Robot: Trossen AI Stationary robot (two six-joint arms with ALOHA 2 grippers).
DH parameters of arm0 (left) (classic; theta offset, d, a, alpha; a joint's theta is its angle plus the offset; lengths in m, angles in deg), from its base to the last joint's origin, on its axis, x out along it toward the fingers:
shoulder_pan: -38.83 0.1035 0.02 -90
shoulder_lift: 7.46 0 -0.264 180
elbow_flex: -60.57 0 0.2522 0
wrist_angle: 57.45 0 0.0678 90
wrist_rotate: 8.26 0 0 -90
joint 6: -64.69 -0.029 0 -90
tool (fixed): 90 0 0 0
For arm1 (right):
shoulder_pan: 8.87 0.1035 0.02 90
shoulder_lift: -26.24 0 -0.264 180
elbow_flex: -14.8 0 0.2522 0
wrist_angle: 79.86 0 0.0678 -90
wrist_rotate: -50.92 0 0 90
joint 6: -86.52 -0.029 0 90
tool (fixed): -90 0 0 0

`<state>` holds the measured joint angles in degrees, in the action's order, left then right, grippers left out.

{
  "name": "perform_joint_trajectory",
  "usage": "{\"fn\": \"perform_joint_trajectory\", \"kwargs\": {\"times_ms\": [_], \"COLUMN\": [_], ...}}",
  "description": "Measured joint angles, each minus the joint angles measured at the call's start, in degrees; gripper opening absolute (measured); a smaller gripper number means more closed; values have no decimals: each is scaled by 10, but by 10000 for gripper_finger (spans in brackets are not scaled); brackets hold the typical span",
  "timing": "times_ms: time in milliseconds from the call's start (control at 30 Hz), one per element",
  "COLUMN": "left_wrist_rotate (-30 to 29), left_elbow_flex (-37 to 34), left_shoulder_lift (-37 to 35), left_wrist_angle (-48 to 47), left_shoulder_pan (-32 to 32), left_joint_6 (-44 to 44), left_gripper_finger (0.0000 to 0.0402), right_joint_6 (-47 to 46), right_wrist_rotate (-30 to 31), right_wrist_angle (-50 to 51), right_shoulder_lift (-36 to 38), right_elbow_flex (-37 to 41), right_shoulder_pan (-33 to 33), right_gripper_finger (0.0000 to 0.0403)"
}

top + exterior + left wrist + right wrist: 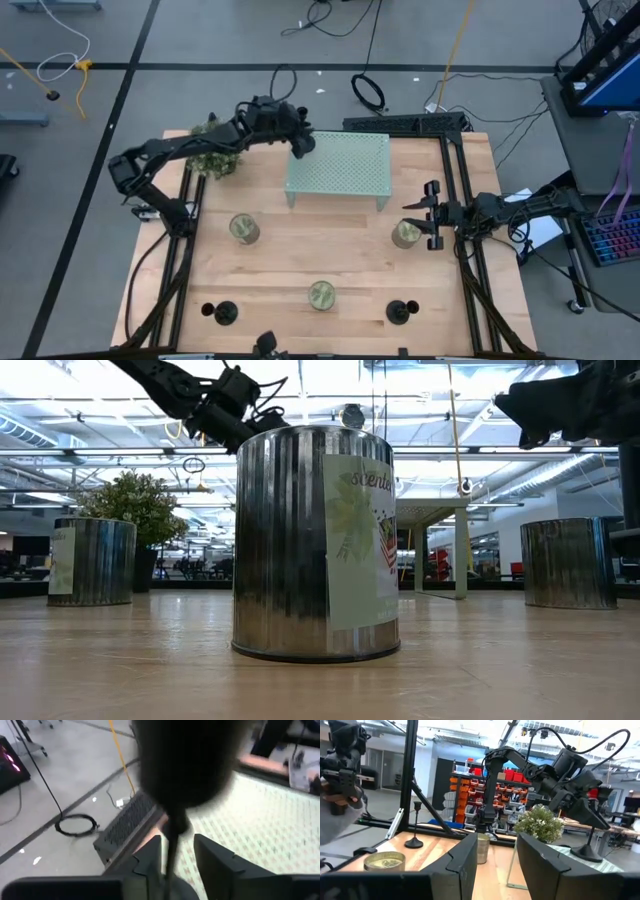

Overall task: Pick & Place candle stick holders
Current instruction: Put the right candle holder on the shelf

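My left gripper (302,145) is over the far left corner of the pale green mesh rack (340,165) and is opening around a black candle stick holder (590,845). Two more black holders stand on their disc bases at the table's near edge, one at the left (224,312) and one at the right (402,312). My right gripper (428,215) is open and empty. It hangs at the table's right side, next to a greenish-gold jar (405,233). My left gripper has the holder's thin stem (170,855) between its two fingers. The fingers slant down from the far left. The holder is upright with its disc base (587,853) down at the rack's mesh top. I cannot tell whether the base touches the mesh.
Two more jars stand on the table, at the left (243,228) and near the middle (321,295). A small potted plant (215,160) is at the far left beside the rack. Black frame rails (455,180) run along the table's sides.
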<state>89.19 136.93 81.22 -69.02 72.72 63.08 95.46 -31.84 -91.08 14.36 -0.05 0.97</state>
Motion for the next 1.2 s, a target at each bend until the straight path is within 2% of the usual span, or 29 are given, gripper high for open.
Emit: {"fn": "perform_joint_trajectory", "kwargs": {"times_ms": [100, 200, 533, 667, 900, 1100, 1200], "left_wrist_rotate": [-3, -24, -65, -65, -65, -65, -65], "left_elbow_flex": [0, 0, 0, 0, 0, 0, 0], "left_shoulder_lift": [-14, -35, -101, -124, -153, -172, -172], "left_wrist_angle": [-13, -47, -142, -158, -171, -170, -170], "left_shoulder_pan": [-6, -6, -6, -6, -10, -15, -18], "left_joint_6": [-13, -15, -17, -16, -15, -11, -10], "left_gripper_finger": [144, 157, 170, 170, 171, 170, 170], "right_joint_6": [-15, -30, -103, -125, -130, -109, -88], "right_wrist_rotate": [-15, -75, -242, -295, -330, -326, -303], "right_wrist_angle": [0, -5, -6, -16, -112, -148, -178], "right_shoulder_lift": [0, 0, -23, -58, -151, -242, -285], "right_elbow_flex": [0, 0, 0, 0, 0, 0, 0], "right_shoulder_pan": [0, 0, 0, 2, 65, 138, 168], "right_gripper_finger": [130, 141, 240, 262, 264, 263, 263]}}
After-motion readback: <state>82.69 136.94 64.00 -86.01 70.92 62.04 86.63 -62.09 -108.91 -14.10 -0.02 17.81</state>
